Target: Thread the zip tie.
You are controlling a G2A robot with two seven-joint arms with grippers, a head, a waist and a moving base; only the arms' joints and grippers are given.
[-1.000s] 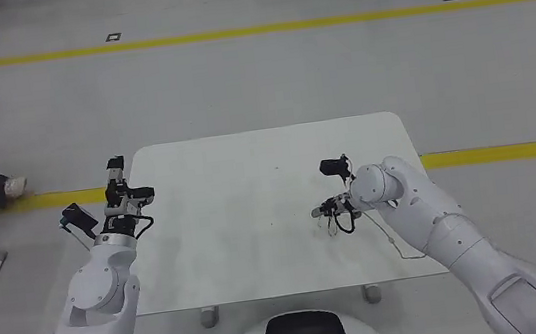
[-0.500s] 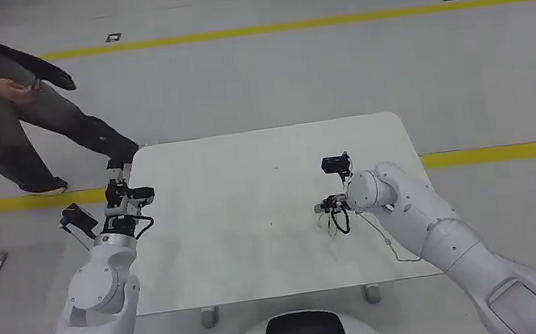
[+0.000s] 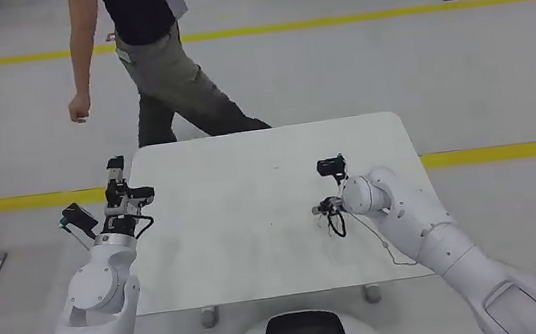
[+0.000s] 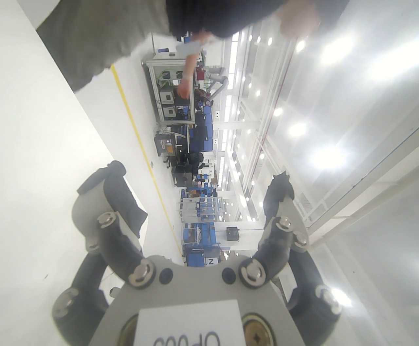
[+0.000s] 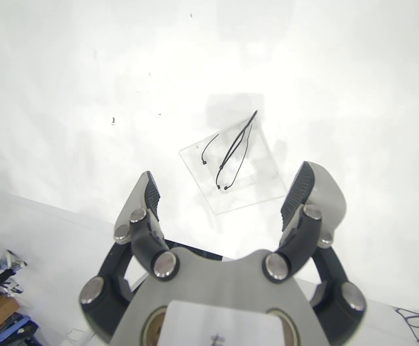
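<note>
- Right arm has crept a little toward the table's middle since the earlier frames. Left arm is unchanged at the left edge.
- Zip ties (image 5: 236, 141): thin and black, about three. They lie loose in a clear tray on the right half of the table. Two long ones meet at their tails near one corner. A shorter, curved one lies just beside them. Whether any tail sits in a head is too small to tell.
- Clear tray (image 5: 258, 186): flat, square and see-through. It holds the ties and nothing else that I can make out.
- Right gripper (image 5: 226, 172): hangs above the tray, pointing down, jaws spread wide and empty, apart from the ties.
- Risk, picking: the two long ties touch, so a pinch there would likely lift both or drag one out over the tray's side.
- Risk, grip: the ties lie flat on slick plastic. The pads may close on the tray floor and skate off, or nudge the light tray along the table (image 3: 252, 199).
- Risk, threading: a limp tail must meet a tiny head. Held far from its tip, I judge it will droop and miss.
- Left gripper (image 4: 196, 173): jaws wide and empty, raised at the table's left edge and aimed away from it, well apart from the tray. It has a long way to come before it can help.
</note>
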